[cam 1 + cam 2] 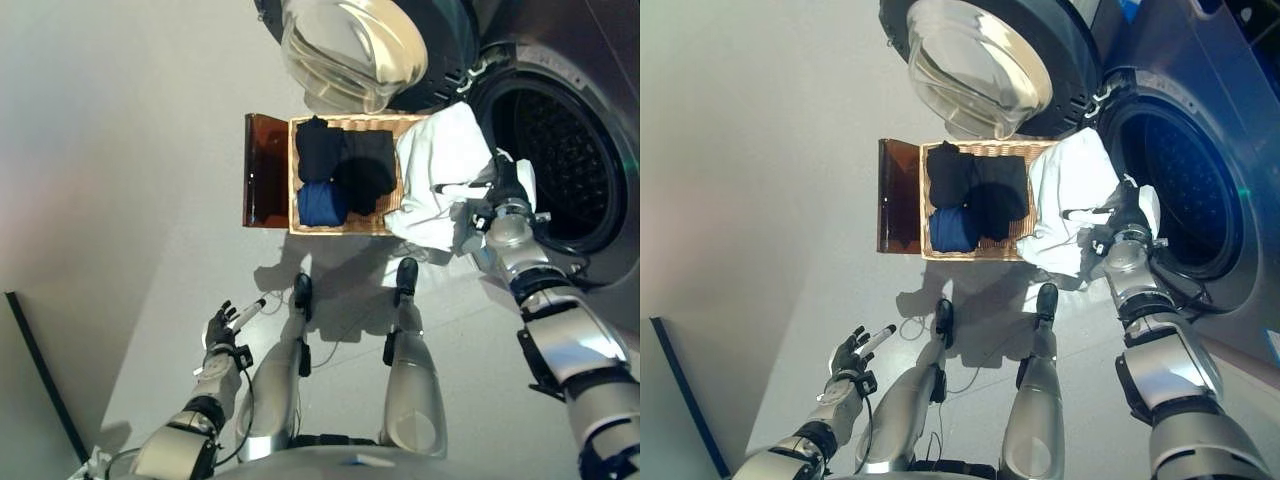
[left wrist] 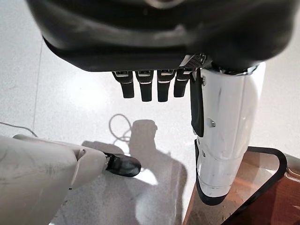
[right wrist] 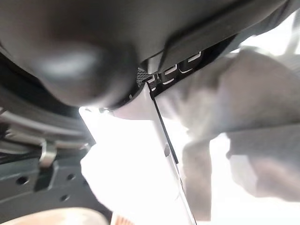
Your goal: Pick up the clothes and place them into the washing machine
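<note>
white garment (image 1: 440, 170) | black clothes (image 1: 345, 160) | blue cloth (image 1: 320, 203) | tan wicker basket (image 1: 340, 228)

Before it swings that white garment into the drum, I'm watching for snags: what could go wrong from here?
1. The white garment lies loose under the open right hand and trails over the wicker basket; it may catch on the rim.
2. Loose cloth could drape over the washing machine's opening rather than drop inside.
3. The open door sits close above the basket, leaving a tight path.
</note>
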Motion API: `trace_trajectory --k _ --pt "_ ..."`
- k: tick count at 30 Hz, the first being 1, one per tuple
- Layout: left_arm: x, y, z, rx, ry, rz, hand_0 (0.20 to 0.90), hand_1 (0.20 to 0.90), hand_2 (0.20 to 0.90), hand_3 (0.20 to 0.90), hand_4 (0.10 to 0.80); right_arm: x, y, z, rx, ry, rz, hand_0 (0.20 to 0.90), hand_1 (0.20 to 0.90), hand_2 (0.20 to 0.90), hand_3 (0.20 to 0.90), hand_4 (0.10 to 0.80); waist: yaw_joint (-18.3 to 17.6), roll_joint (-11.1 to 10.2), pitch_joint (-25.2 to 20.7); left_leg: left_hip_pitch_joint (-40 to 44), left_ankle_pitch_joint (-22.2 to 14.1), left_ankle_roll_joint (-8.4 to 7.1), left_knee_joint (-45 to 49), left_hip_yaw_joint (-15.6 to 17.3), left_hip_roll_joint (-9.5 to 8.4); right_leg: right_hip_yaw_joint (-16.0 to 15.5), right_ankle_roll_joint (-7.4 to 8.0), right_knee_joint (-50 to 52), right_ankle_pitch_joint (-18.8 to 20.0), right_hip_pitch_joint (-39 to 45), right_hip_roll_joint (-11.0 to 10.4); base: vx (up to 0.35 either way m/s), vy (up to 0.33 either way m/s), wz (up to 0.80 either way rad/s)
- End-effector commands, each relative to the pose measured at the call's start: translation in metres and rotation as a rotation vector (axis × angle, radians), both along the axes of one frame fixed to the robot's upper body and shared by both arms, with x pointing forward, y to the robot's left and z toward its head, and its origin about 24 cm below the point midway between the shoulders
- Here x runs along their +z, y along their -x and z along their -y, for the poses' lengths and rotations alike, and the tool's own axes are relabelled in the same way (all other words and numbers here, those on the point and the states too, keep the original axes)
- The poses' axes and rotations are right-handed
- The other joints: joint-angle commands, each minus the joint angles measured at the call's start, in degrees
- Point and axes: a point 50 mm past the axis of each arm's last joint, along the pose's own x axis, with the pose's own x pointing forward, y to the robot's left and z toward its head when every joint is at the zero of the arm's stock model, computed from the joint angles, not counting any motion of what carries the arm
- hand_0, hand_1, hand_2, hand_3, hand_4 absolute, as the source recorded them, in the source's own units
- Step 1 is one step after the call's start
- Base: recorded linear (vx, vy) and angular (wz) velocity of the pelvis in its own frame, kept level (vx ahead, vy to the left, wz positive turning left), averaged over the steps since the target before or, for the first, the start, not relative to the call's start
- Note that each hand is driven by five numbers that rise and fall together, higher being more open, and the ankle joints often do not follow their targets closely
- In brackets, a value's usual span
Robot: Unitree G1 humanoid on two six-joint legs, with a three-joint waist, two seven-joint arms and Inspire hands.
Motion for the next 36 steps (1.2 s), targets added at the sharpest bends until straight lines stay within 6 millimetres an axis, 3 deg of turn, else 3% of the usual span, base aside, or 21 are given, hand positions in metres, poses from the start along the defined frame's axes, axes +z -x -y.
trace_trajectory --k 1,20,29,36 --pt "-0.003 0.013 -0.029 0.040 -0.097 -0.032 0.900 0.900 0.900 0.900 0.800 0.055 -0.021 -0.022 0.077 0.030 0.183 0.900 0.900 0.900 0.900 0.800 0.6 -3.2 -2.1 -0.1 -1.3 -4.10 -0.4 -1.8 0.85 0.9 3.66 8.2 -6.8 -0.6 -5.6 0.000 0.000 0.00" --pt "-0.003 0.012 -0.030 0.032 -0.112 -0.049 0.900 0.900 0.900 0.900 0.800 0.064 -0.035 -0.069 0.198 0.018 0.209 0.900 0.900 0.900 0.900 0.800 1.2 -4.5 -3.0 1.5 -1.5 -3.93 -0.4 -2.2 1.20 0.8 3.32 8.0 -7.6 1.4 -5.1 -0.004 0.004 0.02" --pt "-0.002 0.010 -0.027 0.045 -0.091 -0.029 0.900 0.900 0.900 0.900 0.800 0.059 -0.036 -0.068 0.185 0.022 0.185 0.900 0.900 0.900 0.900 0.800 1.4 -4.0 -2.0 0.5 -1.0 -4.02 -0.4 -2.7 0.96 0.8 3.23 7.9 -7.3 0.9 -5.1 0.000 0.000 0.00" --pt "0.013 -0.006 -0.026 0.086 -0.049 0.087 0.900 0.900 0.900 0.900 0.800 0.062 -0.034 -0.056 0.129 0.039 0.183 0.900 0.900 0.900 0.900 0.800 1.9 -2.9 0.3 -2.4 0.0 -4.04 -0.4 -3.5 0.28 0.7 3.38 8.3 -6.6 -1.6 -5.6 -0.042 0.015 0.04"
